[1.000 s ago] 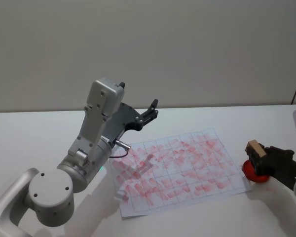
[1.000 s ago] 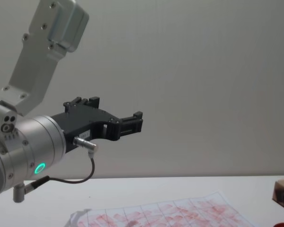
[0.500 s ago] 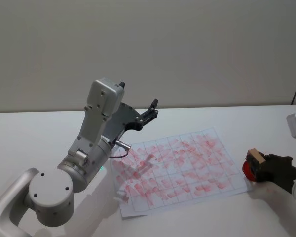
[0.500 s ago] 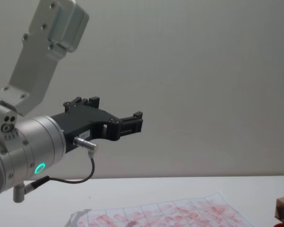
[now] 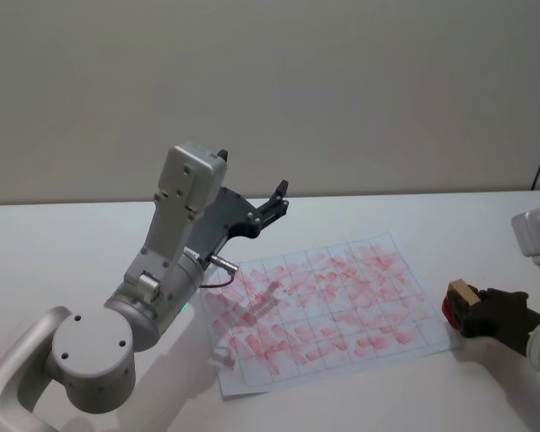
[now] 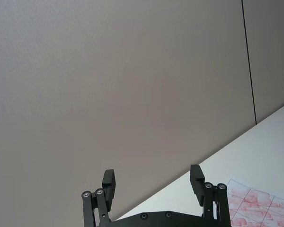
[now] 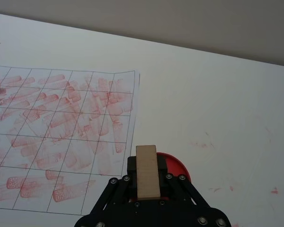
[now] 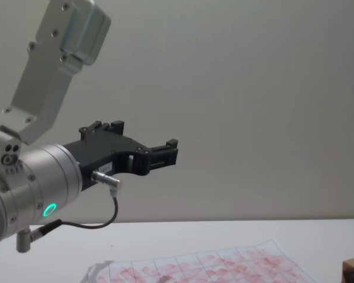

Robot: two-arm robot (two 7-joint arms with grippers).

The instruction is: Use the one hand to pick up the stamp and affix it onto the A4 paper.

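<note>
Stamp: the stamp (image 5: 462, 292) is a small light-brown, wood-like block, plain-faced and longer than it is wide; it sits just off the near right corner of the paper, directly over the red ink pad (image 5: 450, 309).
Stamp, long axis: in the right wrist view the stamp (image 7: 147, 171) runs lengthwise straight out from the gripper, its free end pointing away from the wrist.
Right gripper: the right gripper (image 5: 477, 309) is clenched on the stamp, one black finger on each long side; the right gripper (image 7: 147, 182) shows the block seated squarely between them.
Ink pad: a red disc (image 7: 176, 169) lies under the stamp; whether the stamp face touches it cannot be told.
Paper: the paper (image 5: 324, 306) is a white sheet ruled in squares, nearly every square already smudged with red marks; it lies flat, to the left of the stamp.
Key relation: the paper's edge (image 7: 131, 137) lies just beside the ink pad, and the stamp is about to be let go at the pad.
Nearer arm: the right arm, which already holds the stamp.
Left gripper: the left gripper (image 5: 272, 205) is raised above the far left of the paper, fingers spread apart and empty (image 6: 153, 182); idle.
Table: white table (image 5: 63, 243) beneath the paper.
</note>
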